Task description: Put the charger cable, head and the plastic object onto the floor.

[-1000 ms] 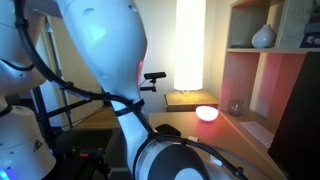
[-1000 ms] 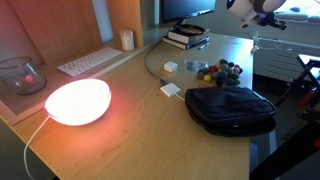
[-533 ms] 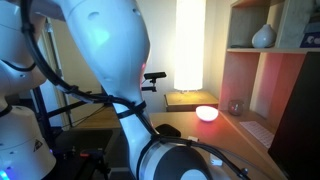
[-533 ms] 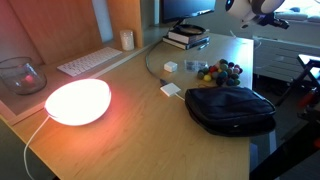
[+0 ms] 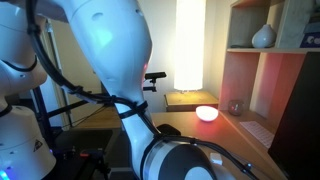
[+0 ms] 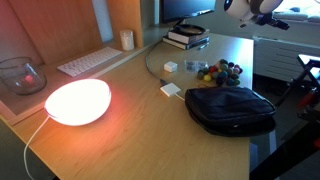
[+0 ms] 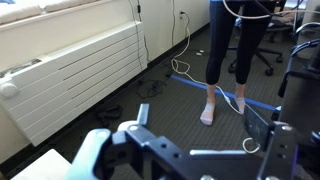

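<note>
In the wrist view my gripper (image 7: 190, 140) hangs open over the dark floor (image 7: 150, 70), with nothing between its fingers (image 7: 88, 155). A small loop of thin white cord, the charger cable (image 7: 251, 145), shows just inside the right finger; I cannot tell whether they touch. In an exterior view the gripper (image 6: 255, 8) is high up past the table's far edge. The small white head (image 6: 170, 67) and the many-coloured plastic object (image 6: 218, 71) lie on the pale tabletop (image 6: 120, 130).
A black pouch (image 6: 230, 108), a white flat piece (image 6: 172, 89), a glowing lamp (image 6: 78, 102), a keyboard (image 6: 85, 63) and books (image 6: 185, 38) are on the table. A person's legs (image 7: 225, 50), a radiator (image 7: 70, 75) and chairs (image 7: 275, 40) stand below. My arm (image 5: 110, 60) fills an exterior view.
The arm has shifted slightly in both exterior views. Nothing on the table has moved.
</note>
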`<state>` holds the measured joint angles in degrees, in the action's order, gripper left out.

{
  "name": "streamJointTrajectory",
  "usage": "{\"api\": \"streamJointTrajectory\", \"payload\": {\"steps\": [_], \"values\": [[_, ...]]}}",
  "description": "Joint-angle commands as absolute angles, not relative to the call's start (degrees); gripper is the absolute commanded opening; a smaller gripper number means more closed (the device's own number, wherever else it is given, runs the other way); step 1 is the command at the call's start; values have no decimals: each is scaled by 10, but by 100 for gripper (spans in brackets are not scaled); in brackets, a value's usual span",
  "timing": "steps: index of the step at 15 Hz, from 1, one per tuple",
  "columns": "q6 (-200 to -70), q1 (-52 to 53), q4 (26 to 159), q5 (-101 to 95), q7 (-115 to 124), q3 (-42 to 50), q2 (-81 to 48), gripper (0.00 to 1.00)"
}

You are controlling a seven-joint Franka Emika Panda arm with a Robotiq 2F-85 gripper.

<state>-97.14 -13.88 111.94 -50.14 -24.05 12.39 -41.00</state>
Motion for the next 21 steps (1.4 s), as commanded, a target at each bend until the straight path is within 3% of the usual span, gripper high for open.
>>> {"api": "streamJointTrajectory", "payload": {"steps": [1,15,19,21], "values": [[-963,-145,1109,-500,-228,101,-400,100],[-1115,-108,1190,-459,-445,-30,-278,100],[-1079,-90,1179,-429,-558,-41,-281,100],[-1035,-67,1153,-394,-507,-30,-286,100]]}}
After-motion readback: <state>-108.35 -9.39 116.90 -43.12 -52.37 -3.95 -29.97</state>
